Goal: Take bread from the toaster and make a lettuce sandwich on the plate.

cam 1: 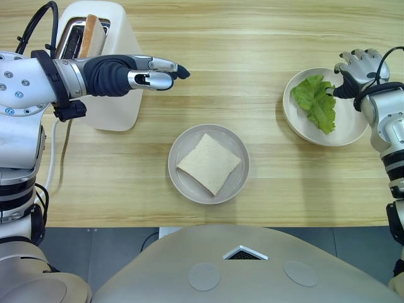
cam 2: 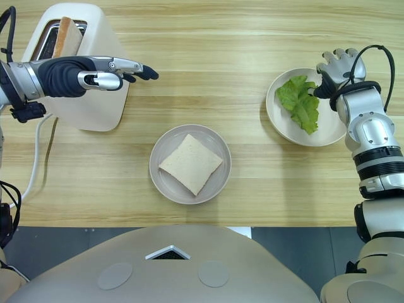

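1. Picking up the lettuce (cam 1: 315, 101) is, in my judgement, the step in hand: one bread slice (cam 1: 209, 164) lies flat on the plate (cam 1: 183, 146) at the centre of the table (cam 1: 252, 38), bare of any filling.
2. My right hand (cam 1: 358, 68) is over the far right rim of the bowl (cam 1: 344, 136), touching or nearly touching the edge of the leaves.
3. Take the lettuce from above, near the middle of the pile. The leaves look limp and will probably tear or slip if pinched at one tip.
4. Lift straight up to clear the bowl wall, then carry it across to the plate and lay it square on the slice, with no overhang.
5. My left hand (cam 1: 136, 72) is stretched out flat in front of the toaster (cam 1: 120, 107), straight-fingered and holding nothing. A second slice (cam 1: 91, 35) stands in the toaster slot, ready for the top layer.
6. Hard to make out:
   - I cannot tell whether my right hand is closed on any lettuce; its underside faces away.
   - How many leaves are in the bowl is unclear, since they overlap.
   - My left forearm covers part of the toaster's top.
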`<act>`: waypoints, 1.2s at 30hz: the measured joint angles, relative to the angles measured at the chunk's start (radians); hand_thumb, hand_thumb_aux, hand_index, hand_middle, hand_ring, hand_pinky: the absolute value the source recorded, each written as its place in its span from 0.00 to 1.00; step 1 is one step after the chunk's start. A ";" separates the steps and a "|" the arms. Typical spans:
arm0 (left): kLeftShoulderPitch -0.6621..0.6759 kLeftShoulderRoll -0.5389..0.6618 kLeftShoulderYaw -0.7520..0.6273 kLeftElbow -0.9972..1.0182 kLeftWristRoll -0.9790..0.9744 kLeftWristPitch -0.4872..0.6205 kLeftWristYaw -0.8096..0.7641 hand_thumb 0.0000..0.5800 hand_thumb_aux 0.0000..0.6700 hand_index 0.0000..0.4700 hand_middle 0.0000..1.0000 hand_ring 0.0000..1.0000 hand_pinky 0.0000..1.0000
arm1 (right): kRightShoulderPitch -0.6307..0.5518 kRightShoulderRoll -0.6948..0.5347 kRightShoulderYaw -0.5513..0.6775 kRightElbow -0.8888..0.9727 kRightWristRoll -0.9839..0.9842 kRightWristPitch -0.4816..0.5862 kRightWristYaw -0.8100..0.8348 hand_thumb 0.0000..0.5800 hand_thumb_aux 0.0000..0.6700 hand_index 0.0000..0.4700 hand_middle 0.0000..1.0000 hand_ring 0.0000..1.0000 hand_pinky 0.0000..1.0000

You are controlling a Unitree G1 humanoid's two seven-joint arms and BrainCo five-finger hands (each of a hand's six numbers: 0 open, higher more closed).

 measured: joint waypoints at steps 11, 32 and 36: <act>-0.009 0.032 0.023 -0.057 -0.024 0.049 0.017 0.00 0.00 0.00 0.00 0.00 0.00 | -0.021 -0.028 0.044 -0.015 0.003 -0.060 0.121 0.76 0.51 0.51 0.00 0.00 0.00; -0.042 0.079 0.042 -0.129 -0.080 0.139 0.043 0.00 0.00 0.00 0.00 0.00 0.00 | -0.255 -0.093 0.207 0.077 -0.143 -0.339 0.215 0.68 0.44 0.44 0.00 0.00 0.00; -0.042 0.081 0.045 -0.136 -0.089 0.140 0.046 0.00 0.00 0.00 0.00 0.00 0.00 | -0.267 -0.094 0.252 0.088 -0.180 -0.387 0.219 0.69 0.44 0.44 0.00 0.00 0.00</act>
